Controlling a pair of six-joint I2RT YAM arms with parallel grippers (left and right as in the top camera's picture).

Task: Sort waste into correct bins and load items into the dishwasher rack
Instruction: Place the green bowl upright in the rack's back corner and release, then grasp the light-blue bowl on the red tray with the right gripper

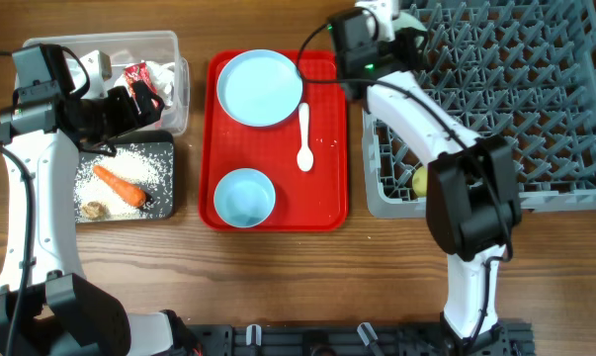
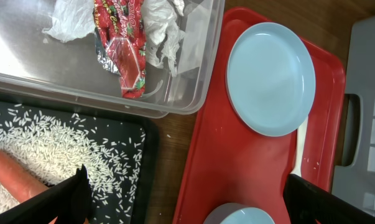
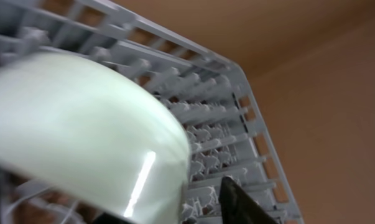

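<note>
The mint-green bowl [image 3: 81, 130] is blurred in the right wrist view and cut by its left and bottom edges. The rack [image 1: 535, 99] runs off the overhead view's top and right. The right arm [image 1: 416, 109] partly hides the yellow cup [image 1: 419, 181].

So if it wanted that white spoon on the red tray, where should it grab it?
Probably by the thin handle, pinched from straight above, across its width. The white spoon lies flat on the red tray, leaving no edge to get under, and bare tray shows either side of the handle.
</note>
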